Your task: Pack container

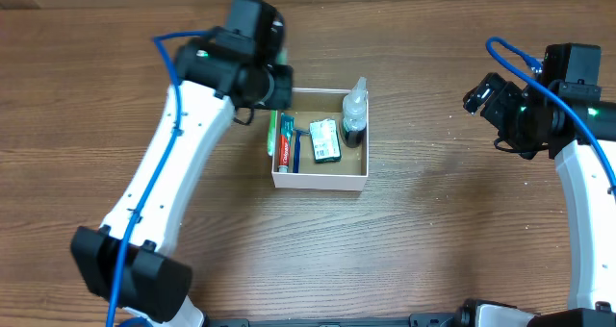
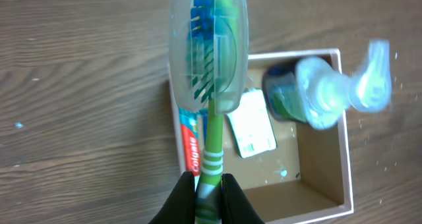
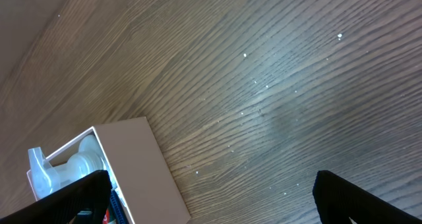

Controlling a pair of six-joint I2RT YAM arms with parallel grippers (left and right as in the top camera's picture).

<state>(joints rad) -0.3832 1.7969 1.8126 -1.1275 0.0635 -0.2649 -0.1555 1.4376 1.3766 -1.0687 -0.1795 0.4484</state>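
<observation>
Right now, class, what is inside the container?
Inside the container: a toothpaste tube, a small packet and a pump bottle. The toothbrush, held by the left gripper, hides part of the tube from its camera.

My container [image 1: 319,181] lies flat and open on the table [image 1: 433,250], near its middle. It has white outer walls and a plain brown inside. Toothpaste [image 1: 285,154] lies along its left wall, a green packet [image 1: 325,140] mid-floor, and a bottle [image 1: 355,113] stands in its far right corner.
</observation>
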